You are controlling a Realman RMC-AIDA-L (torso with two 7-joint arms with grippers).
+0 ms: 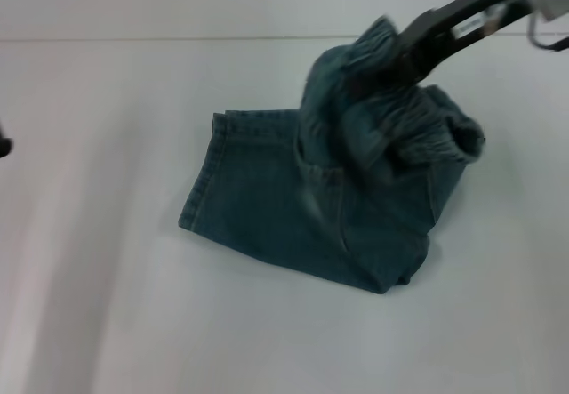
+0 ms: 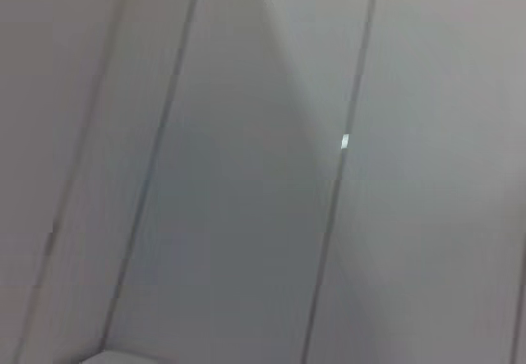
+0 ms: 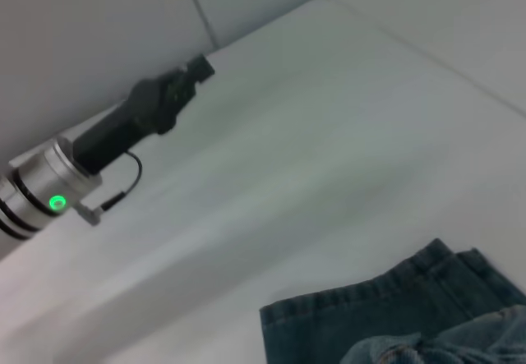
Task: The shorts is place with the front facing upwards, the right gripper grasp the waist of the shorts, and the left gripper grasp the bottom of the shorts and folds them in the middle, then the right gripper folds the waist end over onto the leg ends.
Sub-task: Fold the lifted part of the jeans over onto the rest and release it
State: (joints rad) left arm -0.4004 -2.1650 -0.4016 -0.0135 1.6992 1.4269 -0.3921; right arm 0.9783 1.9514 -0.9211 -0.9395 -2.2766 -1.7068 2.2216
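Shorts (image 1: 293, 207), denim, on white table (image 1: 107, 305): waistband (image 1: 418, 118) bunched, lifted, clenched in right gripper (image 1: 400, 56); leg ends lie flat below it. Left gripper (image 3: 193, 72) well apart; shut, holding nothing.

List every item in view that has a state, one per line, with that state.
shorts: folded in half, leg ends flat on the table, waist end lifted.
waistband: bunched, raised off the table.
right gripper: shut on the waistband.
left gripper: off to the side, away from the shorts, holding nothing.
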